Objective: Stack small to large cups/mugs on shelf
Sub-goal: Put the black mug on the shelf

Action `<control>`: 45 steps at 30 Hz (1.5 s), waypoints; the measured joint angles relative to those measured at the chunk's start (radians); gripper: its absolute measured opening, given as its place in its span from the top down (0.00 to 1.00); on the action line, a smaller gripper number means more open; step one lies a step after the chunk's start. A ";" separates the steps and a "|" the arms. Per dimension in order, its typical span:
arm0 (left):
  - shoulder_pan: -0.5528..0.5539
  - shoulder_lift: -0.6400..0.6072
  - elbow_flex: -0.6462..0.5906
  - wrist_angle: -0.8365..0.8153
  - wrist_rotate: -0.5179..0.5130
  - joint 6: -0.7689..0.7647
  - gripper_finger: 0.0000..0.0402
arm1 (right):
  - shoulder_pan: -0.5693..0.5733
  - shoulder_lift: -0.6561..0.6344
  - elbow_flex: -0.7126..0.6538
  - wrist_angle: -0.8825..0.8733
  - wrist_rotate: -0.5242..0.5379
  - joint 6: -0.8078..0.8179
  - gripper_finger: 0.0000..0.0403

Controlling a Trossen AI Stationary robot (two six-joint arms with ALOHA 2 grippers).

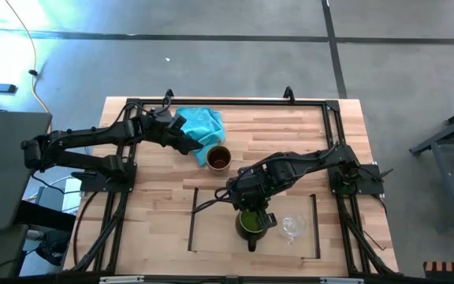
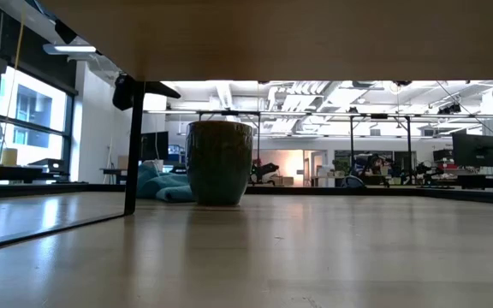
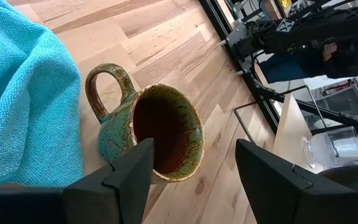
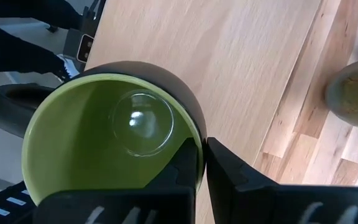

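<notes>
Clamped on the green mug's [image 4: 114, 134] rim, the right pincer [image 4: 204, 152] holds it on the shelf [image 1: 219, 229], clear cup [image 1: 292, 227] at its 3 o'clock. Left pincer [image 3: 194, 171], half open, hovers short of the brown mug [image 3: 157, 130] (counter's 12 o'clock).

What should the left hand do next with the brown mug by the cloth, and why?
Probably bring the left hand to the brown mug's rim and close it. Its fingers stand open, still above the mug and off to its left, so it isn't yet placed to grip. The right hand is shut on the green mug's rim at the shelf.
</notes>
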 joint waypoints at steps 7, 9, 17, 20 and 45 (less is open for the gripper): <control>0.000 0.000 0.000 0.000 0.000 0.000 0.46 | 0.000 0.000 0.000 0.007 -0.001 -0.014 1.00; 0.000 0.000 0.000 0.000 0.000 0.000 0.46 | 0.000 0.000 0.000 0.013 -0.004 -0.018 1.00; 0.000 0.000 0.000 0.000 0.000 0.000 0.46 | 0.000 0.000 0.000 0.020 -0.022 -0.022 1.00; 0.000 0.000 0.000 0.000 -0.001 0.001 0.46 | -0.001 0.000 0.000 0.021 -0.036 -0.022 1.00; 0.000 0.000 0.000 -0.001 0.009 0.003 0.46 | -0.003 0.017 -0.001 0.006 -0.045 -0.014 1.00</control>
